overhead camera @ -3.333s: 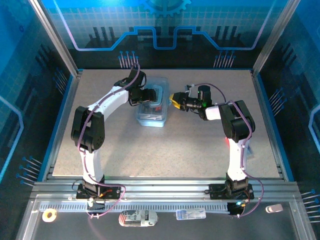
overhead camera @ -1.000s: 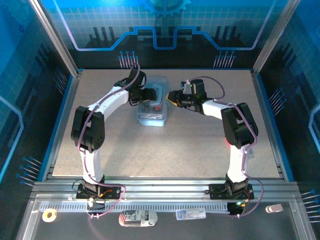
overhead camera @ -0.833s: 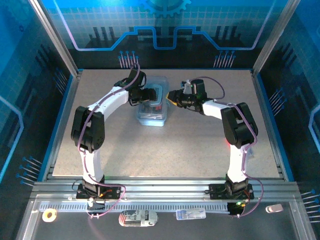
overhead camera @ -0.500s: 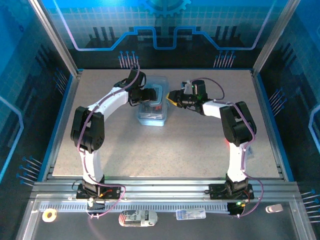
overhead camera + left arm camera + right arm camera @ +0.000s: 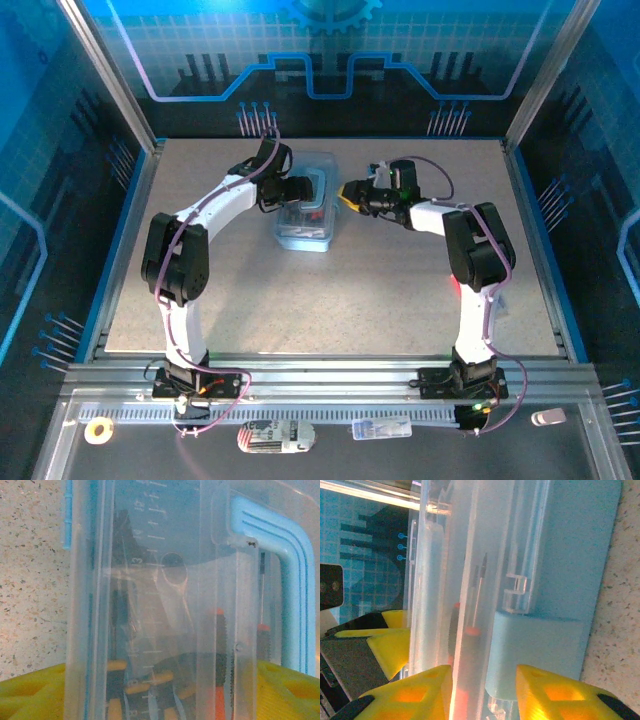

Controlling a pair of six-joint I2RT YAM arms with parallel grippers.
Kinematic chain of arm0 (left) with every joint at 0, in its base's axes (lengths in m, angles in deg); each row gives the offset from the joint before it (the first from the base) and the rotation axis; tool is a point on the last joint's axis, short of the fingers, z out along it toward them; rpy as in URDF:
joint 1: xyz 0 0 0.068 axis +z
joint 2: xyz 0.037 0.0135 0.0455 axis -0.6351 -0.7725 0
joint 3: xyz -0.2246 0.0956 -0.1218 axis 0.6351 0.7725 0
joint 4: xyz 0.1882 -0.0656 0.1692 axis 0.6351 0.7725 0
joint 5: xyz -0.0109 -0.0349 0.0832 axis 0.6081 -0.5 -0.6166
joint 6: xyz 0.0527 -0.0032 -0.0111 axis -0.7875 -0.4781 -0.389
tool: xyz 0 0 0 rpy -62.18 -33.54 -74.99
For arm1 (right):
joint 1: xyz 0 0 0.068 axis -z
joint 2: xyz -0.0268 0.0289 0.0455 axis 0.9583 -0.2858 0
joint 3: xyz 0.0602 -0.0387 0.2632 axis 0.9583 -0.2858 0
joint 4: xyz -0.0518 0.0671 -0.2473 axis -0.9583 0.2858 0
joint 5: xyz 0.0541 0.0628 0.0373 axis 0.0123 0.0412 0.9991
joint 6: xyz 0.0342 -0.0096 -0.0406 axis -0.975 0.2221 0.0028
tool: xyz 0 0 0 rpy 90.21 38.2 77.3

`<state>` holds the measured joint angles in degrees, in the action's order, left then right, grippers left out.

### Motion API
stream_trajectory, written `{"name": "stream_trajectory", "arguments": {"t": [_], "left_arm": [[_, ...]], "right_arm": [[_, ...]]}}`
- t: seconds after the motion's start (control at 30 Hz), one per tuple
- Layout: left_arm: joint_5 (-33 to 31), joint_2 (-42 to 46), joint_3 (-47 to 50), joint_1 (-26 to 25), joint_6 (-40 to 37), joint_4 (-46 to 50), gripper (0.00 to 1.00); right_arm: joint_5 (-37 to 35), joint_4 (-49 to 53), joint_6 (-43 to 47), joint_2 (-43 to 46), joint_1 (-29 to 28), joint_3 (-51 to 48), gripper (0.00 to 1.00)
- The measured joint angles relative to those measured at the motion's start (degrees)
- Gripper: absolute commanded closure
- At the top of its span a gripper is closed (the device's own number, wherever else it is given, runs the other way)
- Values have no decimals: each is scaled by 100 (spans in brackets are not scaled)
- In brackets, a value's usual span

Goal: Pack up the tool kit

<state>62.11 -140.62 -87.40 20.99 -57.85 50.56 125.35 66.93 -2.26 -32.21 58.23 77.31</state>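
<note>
**Translucent pale-blue rectangular plastic box** [image 5: 305, 232]: smooth, glossy walls, lightly frosted, with moulded raised scale marks.

**Opaque sky-blue plastic handle** [image 5: 295, 580]: smooth satin finish with parallel moulded grooves.

**Ratchet wrench** [image 5: 172, 575], seen through the box wall: pale metal with a dull sheen.

**Small screwdriver** [image 5: 262, 610]: thin bare metal shaft and a red-orange plastic grip.

**Fingers** [image 5: 30, 695] of the left pincer [image 5: 308, 192] and **fingers** [image 5: 555, 692] of the right pincer [image 5: 350, 196]: yellow matt plastic with moulded recesses.

**Desk** [image 5: 330, 290]: matt, speckled grey, stone-like surface.

**Frame rails** [image 5: 330, 378]: brushed metal.
</note>
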Motion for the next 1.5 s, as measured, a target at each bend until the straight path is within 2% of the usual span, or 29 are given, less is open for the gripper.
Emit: {"name": "stream_trajectory", "arguments": {"t": [0.07, 0.1, 0.33, 0.57, 1.07, 1.3, 1.5], "left_arm": [[0, 0, 0, 0, 0, 0, 51], [0, 0, 0, 0, 0, 0, 51], [2, 0, 17, 0, 0, -39, 52], [20, 0, 33, 0, 2, -79, 52], [28, 0, 44, -31, 70, -129, 53], [-258, 0, 164, -374, 586, -647, 50], [-341, 4, 199, -697, 992, -999, 43]], "right_arm": [[-55, 162, 107, 15, 50, 0, 94], [-81, 229, 149, 13, 72, 7, 100], [-114, 461, 249, -280, 155, 142, 100], [-79, 503, 249, -789, -22, 474, 100], [-181, 673, 146, -811, -105, 599, 100], [-750, 1714, 839, -39, 122, 295, 100], [-1051, 2201, 1281, 605, 841, -9, 98]]}}
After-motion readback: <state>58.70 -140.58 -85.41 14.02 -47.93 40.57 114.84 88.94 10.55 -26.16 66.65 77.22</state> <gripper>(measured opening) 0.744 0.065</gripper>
